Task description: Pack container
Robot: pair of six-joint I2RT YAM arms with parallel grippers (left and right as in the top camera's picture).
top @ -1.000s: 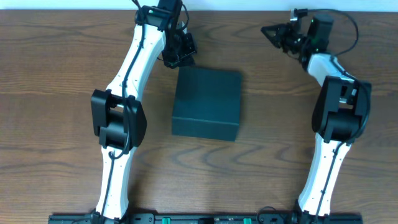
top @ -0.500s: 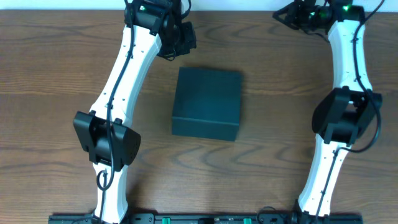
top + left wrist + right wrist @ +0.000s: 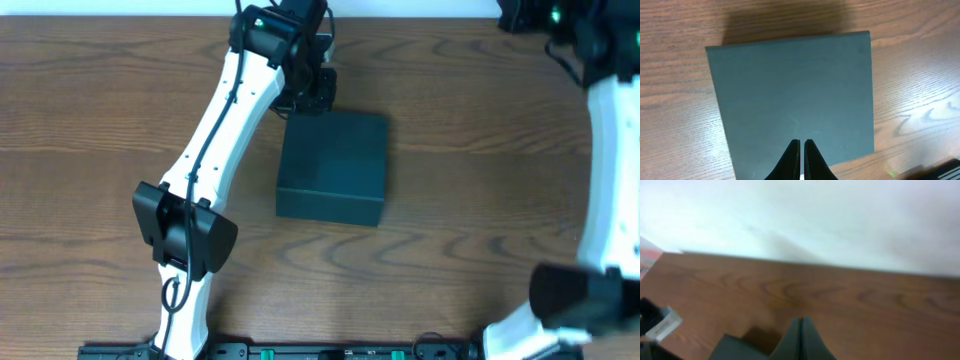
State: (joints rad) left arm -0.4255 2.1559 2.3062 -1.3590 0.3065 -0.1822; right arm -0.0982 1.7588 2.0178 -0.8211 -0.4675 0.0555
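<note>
Sitting shut, apparently, container (image 3: 332,165) w/ contents hidden.

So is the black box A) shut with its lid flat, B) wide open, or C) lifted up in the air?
A: the box sits on the table with its lid down flat, and nothing inside shows.
</note>
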